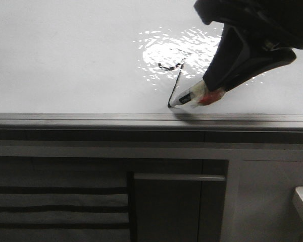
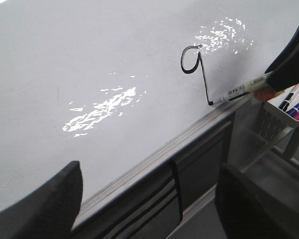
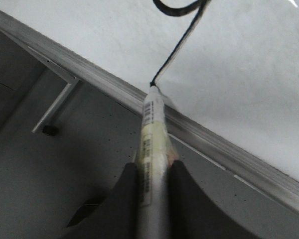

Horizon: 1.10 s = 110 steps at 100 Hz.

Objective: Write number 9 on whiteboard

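Observation:
The whiteboard (image 1: 65, 60) lies flat with a grey metal edge strip along its near side. The number 9 (image 1: 174, 75) is drawn on it in black ink, a flattened loop with a slanted tail; it also shows in the left wrist view (image 2: 195, 67) and the right wrist view (image 3: 182, 30). My right gripper (image 3: 152, 172) is shut on a white marker (image 3: 153, 134). The marker (image 1: 189, 97) has its tip on the board at the tail's lower end, near the edge strip. My left gripper (image 2: 149, 199) is open and empty, off the board's near edge.
Bright rippled glare (image 1: 166, 48) covers the board around the loop. Dark cabinet panels (image 1: 166, 201) stand below the edge strip. A mesh holder (image 2: 284, 112) with several coloured markers sits past the board's edge near the right arm.

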Motion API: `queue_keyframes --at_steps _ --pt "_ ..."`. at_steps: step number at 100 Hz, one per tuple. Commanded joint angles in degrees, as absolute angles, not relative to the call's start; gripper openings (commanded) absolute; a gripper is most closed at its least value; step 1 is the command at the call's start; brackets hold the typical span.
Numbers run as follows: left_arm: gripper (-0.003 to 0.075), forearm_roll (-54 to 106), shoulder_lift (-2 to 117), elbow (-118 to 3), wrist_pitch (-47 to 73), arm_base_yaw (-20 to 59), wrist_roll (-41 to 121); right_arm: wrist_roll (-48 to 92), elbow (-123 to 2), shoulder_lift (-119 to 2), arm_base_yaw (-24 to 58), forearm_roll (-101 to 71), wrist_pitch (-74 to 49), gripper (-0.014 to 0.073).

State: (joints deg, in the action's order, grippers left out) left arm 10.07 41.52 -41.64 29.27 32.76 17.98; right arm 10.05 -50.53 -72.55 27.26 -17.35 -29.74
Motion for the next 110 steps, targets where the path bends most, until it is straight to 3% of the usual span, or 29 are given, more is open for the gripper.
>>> queue_keyframes --at_steps 1,29,51,75,110 --pt "0.0512 10.88 41.30 -44.00 25.54 32.65 17.72 10.44 -53.70 -68.80 28.93 -16.13 -28.23 -0.0045" --pt "0.0512 18.31 51.29 -52.41 41.48 38.77 33.81 26.47 -58.88 -61.37 35.79 -16.13 -42.06 -0.0045" --pt "0.0512 21.55 62.11 -58.03 40.46 48.54 41.98 41.62 -59.75 -57.61 38.13 -16.13 -51.05 -0.0045" --pt "0.0512 21.43 72.73 -64.65 38.49 55.80 46.16 42.12 -59.75 -56.53 35.83 -16.13 -51.44 -0.0045" --pt "0.0512 21.43 77.79 -67.81 36.16 56.33 46.16 42.12 -59.75 -56.53 35.83 -16.13 -51.29 -0.0045"
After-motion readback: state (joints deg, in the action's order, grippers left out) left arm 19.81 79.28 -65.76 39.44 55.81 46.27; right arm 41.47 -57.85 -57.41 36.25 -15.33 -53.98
